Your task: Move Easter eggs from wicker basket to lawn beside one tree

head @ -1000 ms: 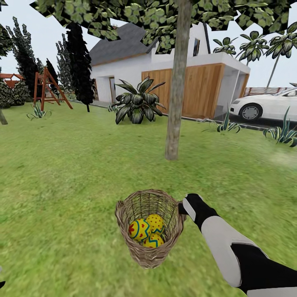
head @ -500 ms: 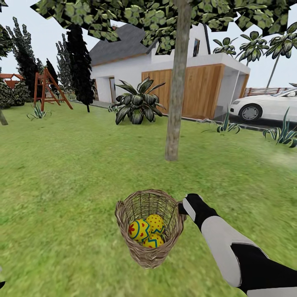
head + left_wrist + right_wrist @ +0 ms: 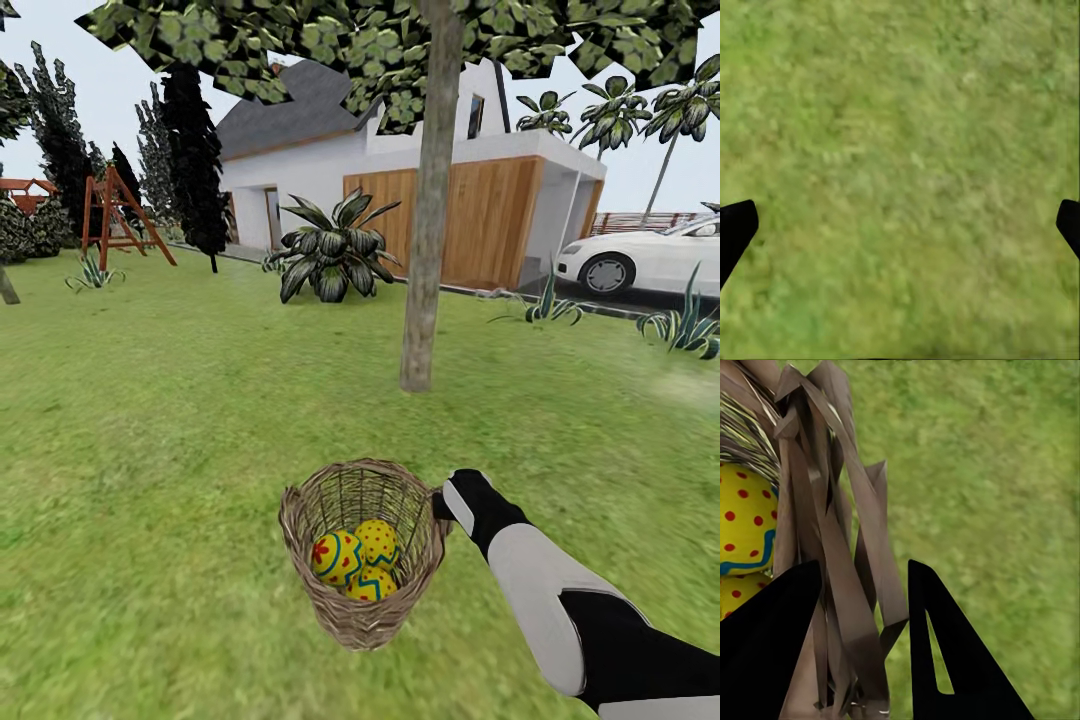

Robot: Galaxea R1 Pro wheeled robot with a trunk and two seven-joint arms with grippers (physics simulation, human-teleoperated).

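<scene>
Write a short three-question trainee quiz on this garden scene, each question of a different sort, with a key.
1. True or false: all three Easter eggs lie inside the wicker basket.
2. What does the right hand straddle? A) an egg B) the basket's wall C) the tree trunk
3. Fill in: the left hand, fingers wide apart, faces bare ____.

Key: 1 true; 2 B; 3 lawn.
</scene>
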